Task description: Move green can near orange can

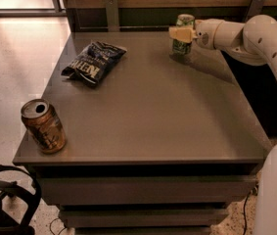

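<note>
Green can [182,47] hangs just above the far right of the table [167,111] with the gripper [179,33] seemingly pinching it high, so on the long way to the orange can [43,126] at the near left it may slip, tip over or brush the chip bag [93,62].

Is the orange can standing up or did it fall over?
Standing up. The orange can rests on its base, silver top upward. The pincer is at the green can.
</note>
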Robot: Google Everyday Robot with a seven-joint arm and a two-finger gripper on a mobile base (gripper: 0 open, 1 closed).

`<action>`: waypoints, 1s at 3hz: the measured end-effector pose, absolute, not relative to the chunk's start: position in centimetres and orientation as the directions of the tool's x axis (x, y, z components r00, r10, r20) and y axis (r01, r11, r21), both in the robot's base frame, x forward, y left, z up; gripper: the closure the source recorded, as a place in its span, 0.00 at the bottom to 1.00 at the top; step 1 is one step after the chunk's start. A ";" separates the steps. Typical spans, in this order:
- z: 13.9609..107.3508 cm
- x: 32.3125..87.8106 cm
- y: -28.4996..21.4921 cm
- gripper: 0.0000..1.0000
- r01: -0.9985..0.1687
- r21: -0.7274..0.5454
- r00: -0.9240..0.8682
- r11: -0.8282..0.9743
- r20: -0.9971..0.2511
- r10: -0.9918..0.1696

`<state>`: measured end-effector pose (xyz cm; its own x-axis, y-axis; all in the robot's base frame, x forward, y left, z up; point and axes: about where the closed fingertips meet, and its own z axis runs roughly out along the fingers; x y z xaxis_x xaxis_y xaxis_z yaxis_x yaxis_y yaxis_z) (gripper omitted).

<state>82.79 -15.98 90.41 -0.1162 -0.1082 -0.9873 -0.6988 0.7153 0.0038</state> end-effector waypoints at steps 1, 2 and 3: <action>91.8 79.4 -16.1 1.00 -0.689 -0.020 -0.103 0.725 -0.987 -0.125; 92.2 76.1 -15.2 1.00 -0.697 -0.036 -0.087 0.716 -0.987 -0.134; 92.2 73.2 -12.7 1.00 -0.731 -0.058 -0.076 0.680 -0.983 -0.166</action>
<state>73.24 -12.68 92.21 -0.0762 -0.1660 -0.9832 -0.7308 0.6801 -0.0582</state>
